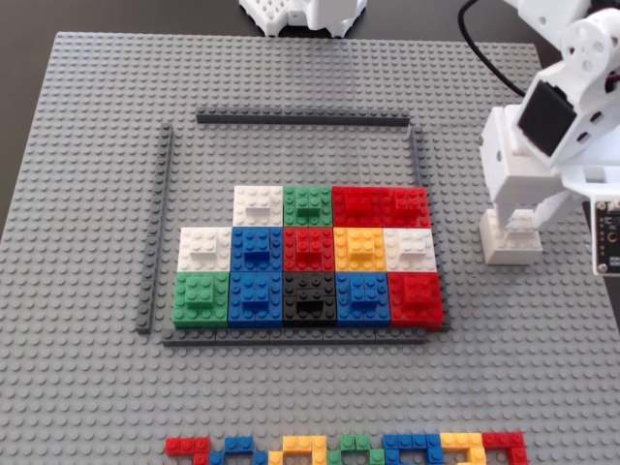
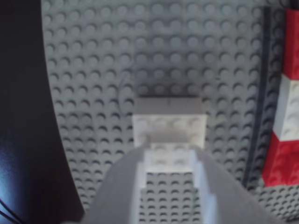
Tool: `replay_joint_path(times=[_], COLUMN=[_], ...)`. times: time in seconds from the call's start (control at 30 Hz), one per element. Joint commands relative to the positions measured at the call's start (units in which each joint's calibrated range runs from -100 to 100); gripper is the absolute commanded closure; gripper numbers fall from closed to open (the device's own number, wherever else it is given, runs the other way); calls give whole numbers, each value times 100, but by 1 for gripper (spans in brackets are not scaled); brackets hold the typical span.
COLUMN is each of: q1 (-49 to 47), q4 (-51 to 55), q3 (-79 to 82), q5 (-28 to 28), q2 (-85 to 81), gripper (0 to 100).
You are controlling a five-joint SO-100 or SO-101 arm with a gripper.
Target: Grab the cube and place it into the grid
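White gripper (image 2: 169,154) reaches the cube (image 2: 169,122) on the grey baseplate (image 2: 93,93), right of the grid (image 1: 310,257); whether its jaws clasp the block cannot be told.

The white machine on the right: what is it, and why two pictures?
It is a white robot arm with a two-finger gripper at its end. One picture comes from a fixed camera looking down on the table; the other from a camera riding on the arm's wrist. A grey studded LEGO baseplate covers the surface. On it sit a grid of square coloured LEGO blocks framed by thin dark grey strips, and a line of small flat mixed-colour bricks at the bottom edge. The gripper is down at a white square LEGO cube right of the frame; whether it grips it is unclear.
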Motion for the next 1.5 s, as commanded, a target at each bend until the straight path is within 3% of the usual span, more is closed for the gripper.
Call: replay_joint_path(times=[0.0, 0.47, 0.87, 1.47], q1=[86, 27, 167, 2046], q4=[81, 442, 515, 530], q3=[-118, 72, 2374, 5084], q5=[34, 151, 396, 1221], q2=[-522, -1683, -4684, -7667], gripper=[94, 100, 100, 100])
